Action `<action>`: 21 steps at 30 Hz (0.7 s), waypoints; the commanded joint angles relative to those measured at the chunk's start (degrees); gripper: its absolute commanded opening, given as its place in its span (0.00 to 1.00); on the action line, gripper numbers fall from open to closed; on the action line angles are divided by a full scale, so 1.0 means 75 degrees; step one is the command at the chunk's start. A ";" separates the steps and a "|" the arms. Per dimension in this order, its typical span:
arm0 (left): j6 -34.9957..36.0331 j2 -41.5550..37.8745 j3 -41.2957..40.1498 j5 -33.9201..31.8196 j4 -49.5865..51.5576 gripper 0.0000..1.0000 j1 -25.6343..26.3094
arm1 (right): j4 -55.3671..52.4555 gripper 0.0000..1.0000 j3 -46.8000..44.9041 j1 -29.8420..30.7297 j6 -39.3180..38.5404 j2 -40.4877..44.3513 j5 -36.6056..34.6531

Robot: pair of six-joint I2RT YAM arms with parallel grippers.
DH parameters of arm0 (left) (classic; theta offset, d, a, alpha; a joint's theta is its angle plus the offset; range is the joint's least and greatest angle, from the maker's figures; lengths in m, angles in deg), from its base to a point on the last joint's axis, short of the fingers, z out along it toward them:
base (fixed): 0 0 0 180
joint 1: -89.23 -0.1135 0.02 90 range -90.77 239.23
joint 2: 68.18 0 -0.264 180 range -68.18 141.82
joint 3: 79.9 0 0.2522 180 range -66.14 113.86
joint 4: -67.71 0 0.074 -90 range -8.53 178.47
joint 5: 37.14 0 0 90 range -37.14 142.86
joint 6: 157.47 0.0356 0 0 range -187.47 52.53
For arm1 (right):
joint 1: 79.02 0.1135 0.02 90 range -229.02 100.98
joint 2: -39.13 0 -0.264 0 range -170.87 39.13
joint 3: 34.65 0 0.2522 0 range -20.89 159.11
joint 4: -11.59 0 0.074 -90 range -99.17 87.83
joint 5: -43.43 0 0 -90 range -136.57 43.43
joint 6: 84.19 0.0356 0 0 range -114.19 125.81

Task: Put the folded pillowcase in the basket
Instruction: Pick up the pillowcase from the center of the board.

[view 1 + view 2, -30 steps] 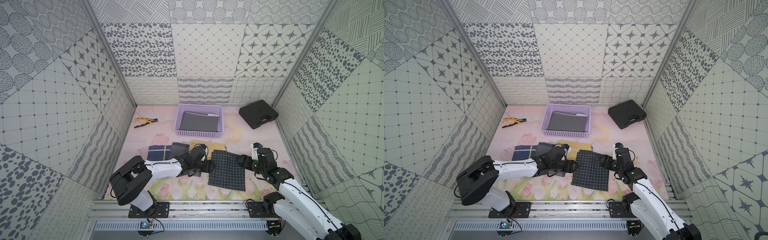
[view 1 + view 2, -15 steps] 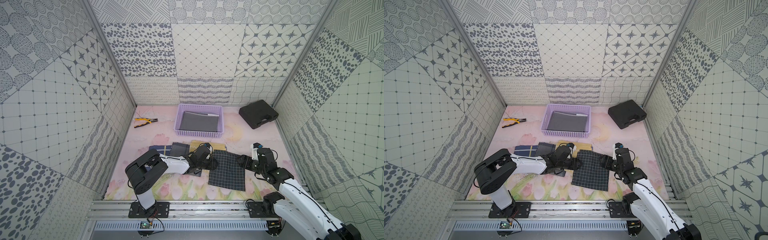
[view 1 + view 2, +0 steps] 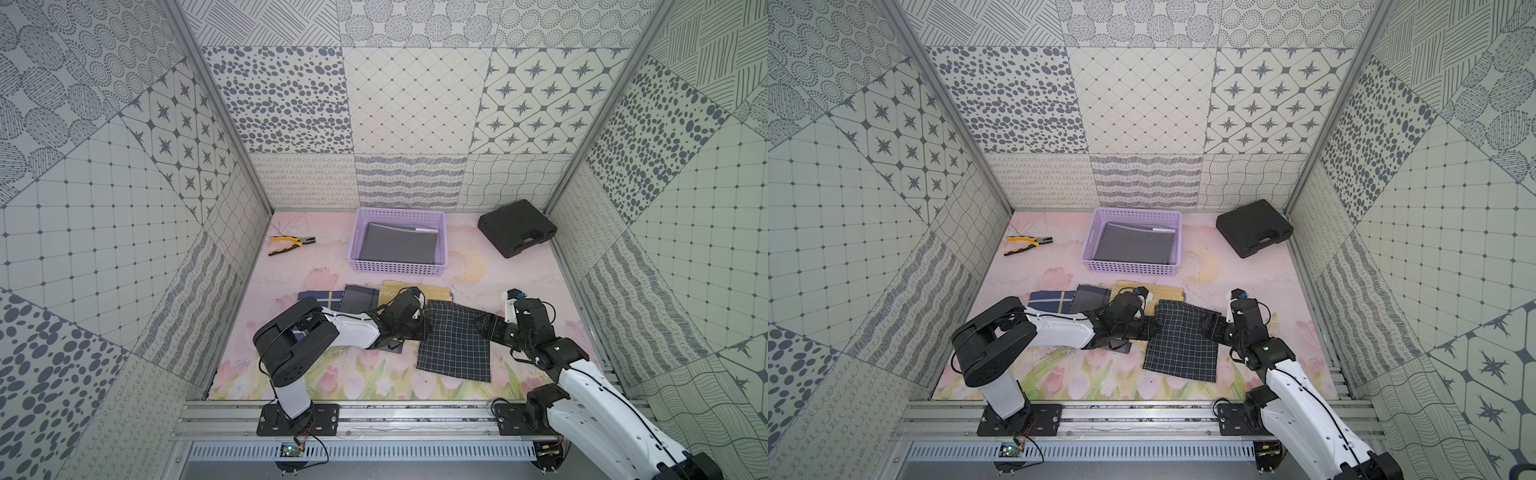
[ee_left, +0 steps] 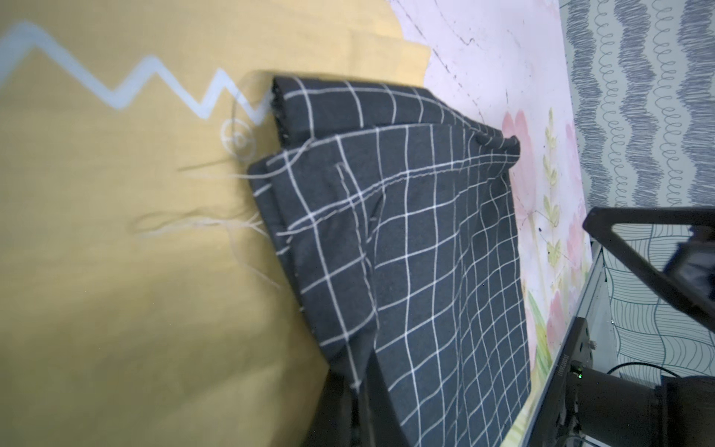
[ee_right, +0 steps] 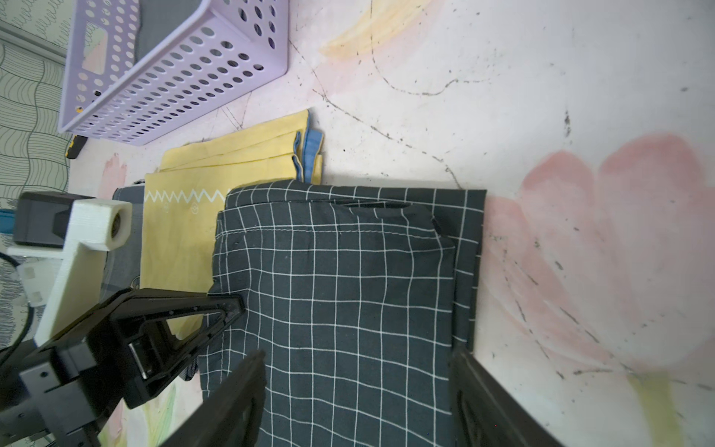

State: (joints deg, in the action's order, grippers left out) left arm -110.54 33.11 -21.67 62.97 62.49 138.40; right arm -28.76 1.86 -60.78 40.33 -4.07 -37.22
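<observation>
Nearest me, the left gripper (image 3: 1148, 328) has just snapped shut: a second ago its jaws stood apart and short of the cloth, and now they pinch the side edge of the dark, white-checked folded fabric pillowcase (image 3: 455, 345). The left wrist view shows the hem running in between the black fingers (image 4: 371, 391), and the cloth puckers there. The right gripper (image 5: 358, 352) has not changed. Its jaws stand wide apart, straddling the opposite edge of the pillowcase and gripping nothing.

So the pillowcase is caught on one side only. It lies flat on the flowered mat (image 3: 365, 374), well in front of the shallow rectangular lilac plastic basket (image 3: 399, 270) and no nearer it than before. I judge the lift is waiting on the right jaws closing; raised by one edge, the folds would likely fall open.

Between pillowcase and basket lies a folded yellow cloth (image 3: 436, 293) with a white zigzag; the pillowcase's far edge overlaps it. A grey folded cloth (image 3: 399, 247) already lies inside the basket.
</observation>
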 commanded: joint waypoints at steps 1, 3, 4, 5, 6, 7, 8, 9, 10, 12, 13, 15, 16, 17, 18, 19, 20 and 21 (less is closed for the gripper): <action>0.0011 -0.0133 -0.0031 0.0071 0.0096 0.00 0.0021 | -0.0136 0.76 0.0088 -0.0030 -0.0076 -0.0193 -0.0150; -0.0007 -0.0209 -0.0032 0.0029 0.0158 0.00 0.0019 | -0.0181 0.76 0.0143 -0.0029 -0.0128 -0.0395 -0.0104; -0.0017 -0.0253 -0.0027 -0.0008 0.0202 0.00 0.0004 | -0.0193 0.75 0.0155 -0.0030 -0.0144 -0.0496 -0.0060; -0.0026 -0.0317 -0.0036 -0.0051 0.0245 0.00 0.0018 | -0.0194 0.75 0.0183 -0.0024 -0.0141 -0.0623 0.0004; -0.0033 -0.0382 -0.0043 -0.0098 0.0306 0.00 0.0016 | -0.0193 0.75 0.0207 -0.0029 -0.0128 -0.0759 0.0058; -0.0025 -0.0425 -0.0049 -0.0135 0.0357 0.00 0.0027 | -0.0193 0.74 0.0221 -0.0028 -0.0129 -0.0873 0.0114; -0.0025 -0.0467 -0.0054 -0.0181 0.0402 0.00 0.0017 | -0.0193 0.74 0.0248 -0.0030 -0.0128 -0.0999 0.0137; -0.0023 -0.0483 -0.0051 -0.0209 0.0444 0.00 0.0015 | -0.0196 0.74 0.0276 -0.0026 -0.0132 -0.1133 0.0137; -0.0017 -0.0492 -0.0048 -0.0220 0.0467 0.00 0.0015 | -0.0193 0.74 0.0295 -0.0023 -0.0128 -0.1239 0.0127; -0.0006 -0.0480 -0.0050 -0.0217 0.0489 0.00 0.0003 | -0.0193 0.73 0.0341 -0.0021 -0.0149 -0.1430 0.0125; 0.0000 -0.0466 -0.0046 -0.0211 0.0492 0.00 0.0011 | -0.0195 0.73 0.0360 -0.0029 -0.0157 -0.1487 0.0109; -0.0006 -0.0440 -0.0070 -0.0198 0.0466 0.00 0.0008 | -0.0196 0.73 0.0382 -0.0030 -0.0161 -0.1594 0.0020; -0.0006 -0.0434 -0.0074 -0.0199 0.0460 0.00 0.0013 | -0.0193 0.73 0.0400 -0.0029 -0.0162 -0.1634 -0.0029; -0.0006 -0.0422 -0.0087 -0.0193 0.0450 0.00 0.0013 | -0.0193 0.73 0.0410 -0.0031 -0.0163 -0.1671 -0.0076; -0.0006 -0.0419 -0.0093 -0.0195 0.0432 0.00 0.0017 | -0.0193 0.73 0.0419 -0.0030 -0.0168 -0.1715 -0.0124; 0.0000 -0.0417 -0.0093 -0.0205 0.0433 0.00 0.0007 | -0.0193 0.72 0.0429 -0.0030 -0.0168 -0.1760 -0.0164; 0.0001 -0.0416 -0.0093 -0.0211 0.0429 0.00 0.0014 | -0.0192 0.72 0.0436 -0.0030 -0.0181 -0.1834 -0.0185; 0.0011 -0.0407 -0.0093 -0.0203 0.0422 0.00 0.0005 | -0.0193 0.72 0.0457 -0.0030 -0.0181 -0.1904 -0.0192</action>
State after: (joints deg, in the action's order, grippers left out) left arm -110.75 30.10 -22.20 62.30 64.55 138.51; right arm -30.85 3.76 -60.78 39.80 -17.27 -37.27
